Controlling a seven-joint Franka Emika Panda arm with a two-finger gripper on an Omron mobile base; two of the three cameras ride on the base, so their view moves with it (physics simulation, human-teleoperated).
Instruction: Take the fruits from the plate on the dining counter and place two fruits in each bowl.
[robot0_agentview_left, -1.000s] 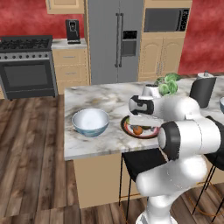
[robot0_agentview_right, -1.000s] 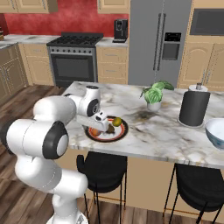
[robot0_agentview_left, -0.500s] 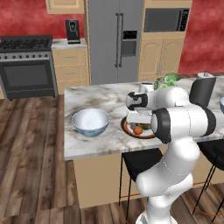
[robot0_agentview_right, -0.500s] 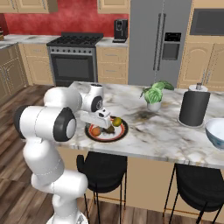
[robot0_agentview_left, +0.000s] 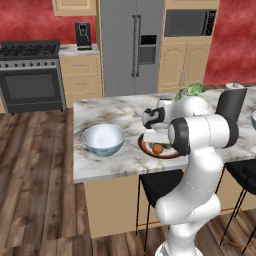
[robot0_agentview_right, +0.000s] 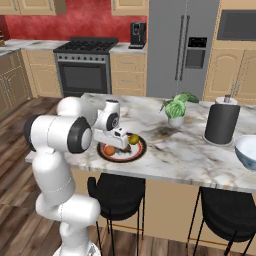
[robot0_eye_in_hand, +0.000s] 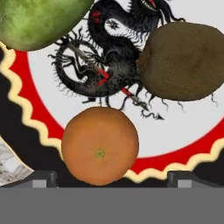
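Note:
My gripper (robot0_eye_in_hand: 111, 178) hangs open, low over the plate (robot0_eye_in_hand: 39, 109), on the dining counter (robot0_agentview_left: 115, 112). The orange fruit (robot0_eye_in_hand: 99, 146) lies between the two finger tips. A dark brown fruit (robot0_eye_in_hand: 181, 61) and a green fruit (robot0_eye_in_hand: 39, 17) lie farther in on the plate. From the right base view I see the gripper (robot0_agentview_right: 118, 141) above the plate (robot0_agentview_right: 131, 156), with the orange fruit (robot0_agentview_right: 109, 150) and a yellow-green fruit (robot0_agentview_right: 133, 138). One bowl (robot0_agentview_left: 103, 139) stands left of the plate (robot0_agentview_left: 150, 151); the other bowl (robot0_agentview_right: 247, 150) stands at the counter's far right.
A potted plant (robot0_agentview_right: 176, 107) and a dark paper-towel roll (robot0_agentview_right: 221, 122) stand on the counter behind the plate. Black stools (robot0_agentview_right: 117, 190) sit under the counter's front edge. A stove (robot0_agentview_left: 32, 75) and a fridge (robot0_agentview_left: 132, 45) line the back wall.
The arm's elbow has swung up and over, and the hand has sunk a little toward the plate. The jaws stay open; the fruits have not moved.

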